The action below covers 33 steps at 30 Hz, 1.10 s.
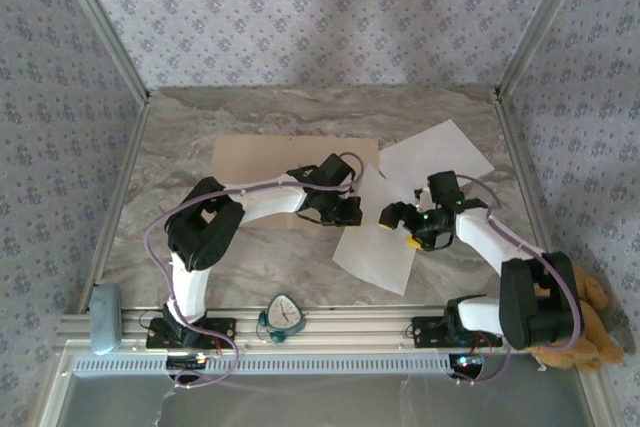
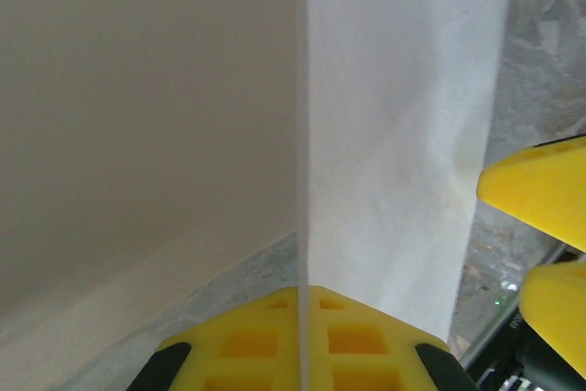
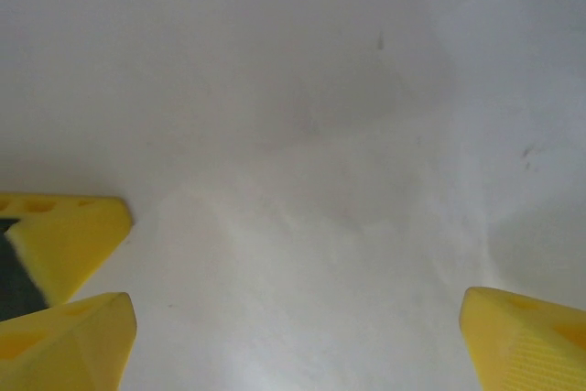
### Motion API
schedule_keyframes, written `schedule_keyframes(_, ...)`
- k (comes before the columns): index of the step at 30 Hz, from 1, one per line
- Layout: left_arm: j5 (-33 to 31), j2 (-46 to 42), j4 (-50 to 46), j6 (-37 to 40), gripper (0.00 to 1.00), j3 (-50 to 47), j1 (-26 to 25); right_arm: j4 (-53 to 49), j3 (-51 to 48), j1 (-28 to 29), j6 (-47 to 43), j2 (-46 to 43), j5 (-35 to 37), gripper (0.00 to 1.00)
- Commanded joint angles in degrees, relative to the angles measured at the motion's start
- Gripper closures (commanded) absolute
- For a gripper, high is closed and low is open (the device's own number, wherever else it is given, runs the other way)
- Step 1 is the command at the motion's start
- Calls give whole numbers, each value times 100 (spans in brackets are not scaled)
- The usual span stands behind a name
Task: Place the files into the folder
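The folder (image 1: 260, 162) lies flat toward the back of the table (image 1: 180, 247), left of centre. The near sheet (image 1: 375, 257) lies at mid-table with its upper part overlapping the folder's right end. The far sheet (image 1: 440, 157) sits toward the back right corner, meeting the near sheet at one corner.

Both arms reach in over that meeting place. The left gripper (image 1: 350, 212) is at the folder's right edge and the right gripper (image 1: 398, 227) just beside it, over the near sheet.

Along the near edge are a grey-blue pad (image 1: 105, 317) at the left corner, a small teal-and-white object (image 1: 285, 315) on the rail between the bases, and a plush bear (image 1: 590, 322) at the right corner, all well apart from the paper.

The left wrist view shows what the top view hides. The left gripper (image 2: 302, 295) has its yellow pads pressed together on the near sheet (image 2: 394, 135), pinching its lifted edge. The folder (image 2: 137, 116) is to the left, and the other arm's fingers (image 2: 536, 190) are at the right.

In the right wrist view, the right gripper (image 3: 293, 336) has its jaws spread wide over white paper (image 3: 302, 135). I cannot tell which sheet it is.
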Motion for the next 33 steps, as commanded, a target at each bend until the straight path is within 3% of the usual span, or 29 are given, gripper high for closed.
schedule_keyframes(1,-41,-778,-209,-101,100,-33,61,-185,309,1,-169,-412,-616,5)
schedule_keyframes(9,-704,-2232,-1164,-81,100,-144,74,303,447,-40,309,-1466,-1437,0)
schedule_keyframes(19,-1376,-3745,-3094,364,100,846,112,1665,547,-7,1643,-2099,-2111,0)
schedule_keyframes(24,-1401,-4143,-3568,515,100,1293,117,2347,633,107,2233,-2121,-2326,0)
schedule_keyframes(33,-749,-4567,-3601,758,100,1684,118,3655,470,464,2992,-2338,-2357,0)
